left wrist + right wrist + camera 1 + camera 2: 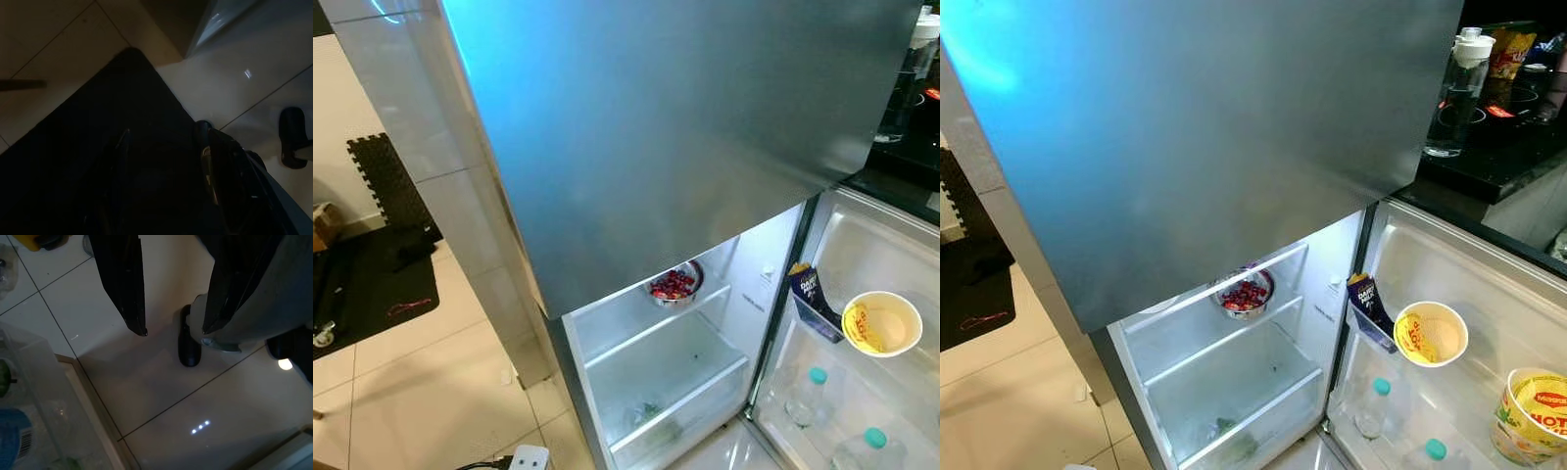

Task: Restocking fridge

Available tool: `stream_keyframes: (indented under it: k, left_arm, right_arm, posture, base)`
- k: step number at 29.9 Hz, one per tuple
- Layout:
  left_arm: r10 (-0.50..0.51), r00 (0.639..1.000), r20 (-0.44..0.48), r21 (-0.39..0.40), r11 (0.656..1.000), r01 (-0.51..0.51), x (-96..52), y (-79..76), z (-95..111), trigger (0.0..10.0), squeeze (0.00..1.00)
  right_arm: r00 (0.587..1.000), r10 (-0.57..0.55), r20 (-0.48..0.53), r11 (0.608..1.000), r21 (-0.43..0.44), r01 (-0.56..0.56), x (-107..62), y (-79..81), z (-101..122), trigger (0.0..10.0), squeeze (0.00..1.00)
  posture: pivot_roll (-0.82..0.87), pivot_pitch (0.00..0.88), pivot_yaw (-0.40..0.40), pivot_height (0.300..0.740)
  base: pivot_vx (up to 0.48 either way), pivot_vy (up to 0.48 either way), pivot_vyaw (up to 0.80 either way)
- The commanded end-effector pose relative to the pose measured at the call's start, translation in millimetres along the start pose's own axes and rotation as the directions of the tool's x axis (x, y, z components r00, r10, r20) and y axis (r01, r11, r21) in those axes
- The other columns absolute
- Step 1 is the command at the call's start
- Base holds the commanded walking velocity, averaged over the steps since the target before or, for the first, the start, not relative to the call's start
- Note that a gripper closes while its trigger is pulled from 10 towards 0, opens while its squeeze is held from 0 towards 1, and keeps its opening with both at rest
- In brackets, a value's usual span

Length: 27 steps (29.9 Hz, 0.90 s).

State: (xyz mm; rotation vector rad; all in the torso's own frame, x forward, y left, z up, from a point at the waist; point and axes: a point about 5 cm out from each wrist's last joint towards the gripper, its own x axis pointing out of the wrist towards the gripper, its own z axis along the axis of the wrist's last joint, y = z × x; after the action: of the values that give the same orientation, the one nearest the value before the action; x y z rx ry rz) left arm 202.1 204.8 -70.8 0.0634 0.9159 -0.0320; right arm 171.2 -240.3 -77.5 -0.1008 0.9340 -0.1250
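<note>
Right gripper: two long black tapered fingers. Left gripper: dark fingers, dim.

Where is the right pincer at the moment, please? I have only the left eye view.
Observer: The right pincer hangs open over pale floor tiles and holds nothing.
Operator: Thank you. And the left one?
Observer: The left pincer hangs over a black mat with its fingers apart.
Operator: Is there anything in the door past my right edge?
Observer: Yes, a yellow noodle cup stands in the fridge door, to the right of the open paper cup.
</note>
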Motion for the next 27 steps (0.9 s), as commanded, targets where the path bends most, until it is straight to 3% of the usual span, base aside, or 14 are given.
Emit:
stream_keyframes:
  k: [1,5,8,12,15,17,19,24,27]
  left_arm:
    - [0.014,0.999,-0.029,-0.012,1.0,-0.014,-2.0,4.4,-8.8,10.0,0.0]
    - [-0.017,1.0,-0.022,0.027,0.999,0.018,-1.2,0.1,-6.5,10.0,0.0]
    - [0.011,0.999,-0.032,0.004,1.0,-0.011,-1.6,2.6,-8.5,10.0,0.0]
    - [-0.026,0.999,-0.024,0.017,1.0,0.026,-1.4,0.4,-6.8,10.0,0.0]
    - [0.005,1.0,-0.031,0.007,1.0,-0.005,-1.2,2.2,-6.9,10.0,0.0]
    - [-0.003,1.0,-0.026,0.003,1.0,0.003,-1.0,1.4,-6.0,10.0,0.0]
    - [-0.041,0.999,-0.015,0.041,0.998,0.041,-0.1,-2.5,-1.6,10.0,0.0]
    - [-0.001,1.0,-0.024,0.015,1.0,0.002,0.0,-0.7,-3.0,10.0,0.0]
    - [-0.026,1.0,-0.015,0.024,0.999,0.027,0.3,-2.7,-1.1,10.0,0.0]
  right_arm:
    - [0.999,0.012,-0.035,1.0,-0.004,-0.012,-1.1,3.0,-8.1,10.0,0.0]
    - [1.0,0.006,-0.031,1.0,0.022,-0.006,-1.4,3.4,-9.2,10.0,0.0]
    - [0.999,0.015,-0.05,1.0,-0.007,-0.015,-2.4,5.3,-14.3,10.0,0.0]
    - [0.999,-0.003,-0.041,0.999,0.047,0.005,-3.2,4.7,-16.3,10.0,0.0]
    - [0.998,0.013,-0.067,1.0,-0.005,-0.013,-4.1,6.2,-21.3,10.0,0.0]
    - [0.998,0.009,-0.064,1.0,0.001,-0.009,-4.1,5.9,-21.1,10.0,0.0]
    - [0.999,-0.005,-0.035,0.998,0.062,0.007,-3.7,6.0,-17.9,10.0,0.0]
    - [0.999,0.011,-0.049,1.0,0.012,-0.01,-3.3,7.4,-17.8,10.0,0.0]
    - [0.999,0.001,-0.037,0.999,0.043,0.0,-3.0,7.0,-16.0,10.0,0.0]
  posture:
    - [-0.14,0.126,0.085,0.74]
    - [-0.14,0.125,0.073,0.74]
    - [-0.14,0.132,0.095,0.74]
    - [-0.15,0.13,0.09,0.74]
    - [-0.14,0.133,0.094,0.74]
    - [-0.15,0.139,0.107,0.74]
    - [-0.15,0.133,0.095,0.74]
    - [-0.15,0.138,0.101,0.74]
    - [-0.15,0.131,0.095,0.74]
  base:
    - [0.0,0.0,0.0]
    - [0.0,0.0,0.0]
    - [0.0,0.0,0.0]
    - [0.0,0.0,0.0]
    - [0.0,0.0,0.0]
    - [0.0,0.0,0.0]
    - [0.0,0.0,0.0]
    - [0.0,0.0,0.0]
    - [0.0,0.0,0.0]
